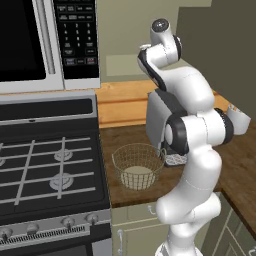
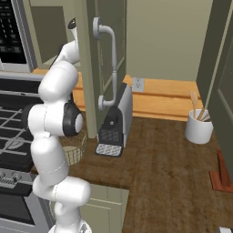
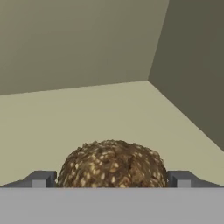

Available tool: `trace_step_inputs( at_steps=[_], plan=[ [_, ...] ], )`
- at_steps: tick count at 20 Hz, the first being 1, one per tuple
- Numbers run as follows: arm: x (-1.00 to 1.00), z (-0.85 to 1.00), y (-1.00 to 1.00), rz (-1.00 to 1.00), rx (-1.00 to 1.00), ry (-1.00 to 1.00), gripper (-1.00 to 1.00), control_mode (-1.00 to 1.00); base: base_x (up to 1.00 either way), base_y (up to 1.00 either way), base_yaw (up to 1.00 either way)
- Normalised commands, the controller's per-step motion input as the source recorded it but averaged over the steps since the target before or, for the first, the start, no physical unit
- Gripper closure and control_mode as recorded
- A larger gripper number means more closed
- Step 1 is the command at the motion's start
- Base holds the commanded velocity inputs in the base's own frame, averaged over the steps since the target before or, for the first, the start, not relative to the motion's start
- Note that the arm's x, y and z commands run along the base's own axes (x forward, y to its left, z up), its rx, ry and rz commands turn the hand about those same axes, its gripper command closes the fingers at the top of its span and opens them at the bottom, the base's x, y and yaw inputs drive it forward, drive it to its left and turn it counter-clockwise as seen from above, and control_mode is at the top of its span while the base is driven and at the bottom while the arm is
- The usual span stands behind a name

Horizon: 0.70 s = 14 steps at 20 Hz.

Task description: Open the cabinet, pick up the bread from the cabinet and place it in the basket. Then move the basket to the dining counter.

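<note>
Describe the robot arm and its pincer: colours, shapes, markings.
The arm is glossy white, built of rounded, bulbous segments with dark grey-black rings and caps at the joints. No cables or markings are visible. The pincer shows two small, blocky dark-grey fingertips.

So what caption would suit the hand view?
Fingers flank the bread on the cabinet shelf.
</note>
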Motion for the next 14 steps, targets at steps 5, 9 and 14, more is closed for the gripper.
trace_step_inputs(
  at_steps=[5, 9, 14],
  plan=[
    [0.15, -0.83, 0.0, 0.01, 0.0, 0.02, 1.0, -1.0, 0.0, 0.0, 0.0],
    [-0.3, -0.69, 0.04, 0.03, 0.0, 0.01, 1.0, -1.0, 0.0, 0.0, 0.0],
    [-0.66, -0.12, 0.56, 0.01, 0.0, -0.13, 1.0, -1.0, 0.0, 0.0, 0.0]
  ],
)
